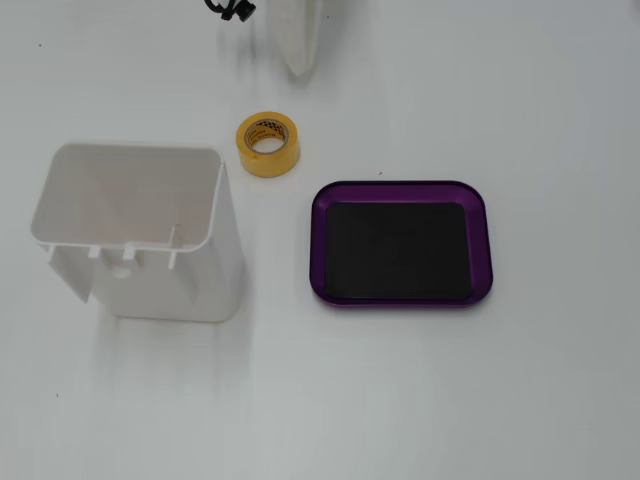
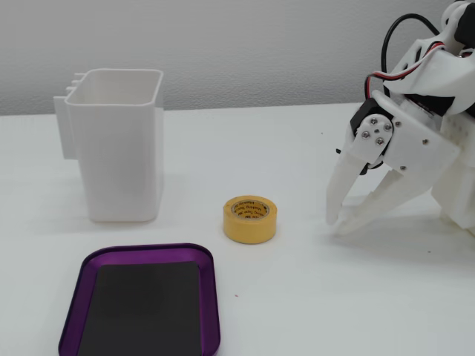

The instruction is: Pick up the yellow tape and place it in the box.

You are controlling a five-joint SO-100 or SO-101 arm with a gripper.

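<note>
White gripper (image 2: 340, 221) sits at the right of a fixed view, fingers pointing down with their tips at or just above the table (image 2: 297, 311); I see the two fingers spread slightly, tips parted with nothing between them, so it is released and empty; in the other fixed view only one white finger (image 1: 298, 40) enters from the top edge. Left of the gripper in that side-on view, apart from it, the yellow tape (image 2: 250, 219) lies flat on the table, printed core facing up; from above I find the tape (image 1: 267, 144) in the upper middle, just below the finger tip and clear of it. Further out, the box (image 1: 482, 240) lies at centre right of the top-down view, its black floor bare, the tape near its upper left corner; a white container (image 1: 140, 235) stands at the left, open-topped.
</note>
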